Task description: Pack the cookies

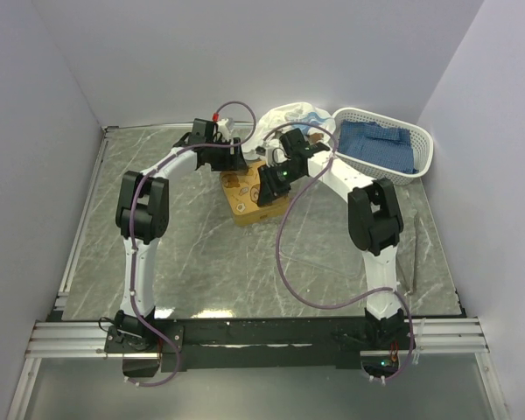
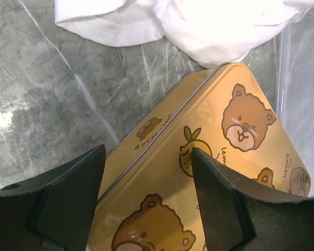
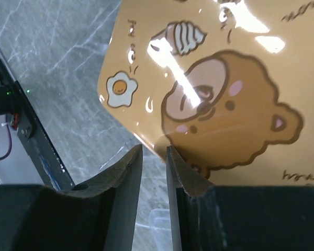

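No cookies show in any view. A square golden tin [image 1: 249,203] with cartoon bears lies at the table's middle. Its lid fills the left wrist view [image 2: 240,120] and the right wrist view [image 3: 225,89]. My left gripper [image 1: 232,159] is open, and its fingers [image 2: 146,157] straddle the lid from above, near its far-left edge, holding nothing. My right gripper [image 1: 273,182] is nearly closed. Its fingertips [image 3: 154,149] are slightly apart at the lid's edge next to a rounded corner.
A white crumpled cloth [image 1: 290,118] lies behind the tin and also shows in the left wrist view [image 2: 199,26]. A white basket [image 1: 402,166] holding blue cloth stands at the back right. A clear plastic container [image 2: 298,78] sits beside the tin.
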`<state>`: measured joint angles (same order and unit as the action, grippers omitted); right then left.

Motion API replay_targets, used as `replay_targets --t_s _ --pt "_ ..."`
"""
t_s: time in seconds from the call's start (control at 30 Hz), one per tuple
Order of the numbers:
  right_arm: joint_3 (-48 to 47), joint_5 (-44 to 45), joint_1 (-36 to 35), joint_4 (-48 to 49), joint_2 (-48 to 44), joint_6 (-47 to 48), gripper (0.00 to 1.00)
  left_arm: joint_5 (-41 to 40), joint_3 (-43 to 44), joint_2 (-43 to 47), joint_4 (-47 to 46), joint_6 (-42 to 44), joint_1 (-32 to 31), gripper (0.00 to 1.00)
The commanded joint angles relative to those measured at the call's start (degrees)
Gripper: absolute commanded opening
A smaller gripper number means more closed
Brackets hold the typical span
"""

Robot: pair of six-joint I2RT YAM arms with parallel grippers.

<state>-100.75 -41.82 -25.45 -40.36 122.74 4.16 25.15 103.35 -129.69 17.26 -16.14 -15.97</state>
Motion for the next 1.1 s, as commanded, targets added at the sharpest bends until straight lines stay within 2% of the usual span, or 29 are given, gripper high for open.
replay_targets --t_s 0.0,0.2,0.4,0.57,0.7,0.87,0.9,1.07 --pt "3.19 1.31 -0.65 -2.0 -2.5 1.63 0.33 0.69 1.67 1.81 2.08 1.37 -0.91 0.73" --pt "1.35 1.3 -0.65 -3.67 -6.27 5.32 0.38 1.57 1.33 1.98 1.47 1.64 -0.91 0.74" --pt "2.66 0.78 -0.65 -4.12 -11.46 12.88 0.41 2.45 1.41 1.89 1.03 0.94 -0.91 0.74" --pt "10.82 5.78 -0.3 1.15 -15.33 18.33 0.4 3.77 -0.42 2.77 0.24 1.63 -0.91 0.74" --pt "13.56 6.49 1.02 1.07 -15.42 20.53 0.35 5.09 -1.49 3.48 -0.12 3.22 -0.91 0.75" --pt "21.37 10.61 -0.64 5.72 -18.23 32.65 0.31 7.19 -0.96 3.13 -0.29 4.19 -0.91 0.79" --pt "22.08 14.1 -1.26 6.6 -18.41 33.88 0.31 7.55 -0.87 2.95 -0.38 4.19 -0.91 0.79" --pt "21.39 19.67 -4.6 10.74 -15.43 37.93 0.3 9.3 -1.04 2.86 -0.29 5.24 -0.91 0.79"
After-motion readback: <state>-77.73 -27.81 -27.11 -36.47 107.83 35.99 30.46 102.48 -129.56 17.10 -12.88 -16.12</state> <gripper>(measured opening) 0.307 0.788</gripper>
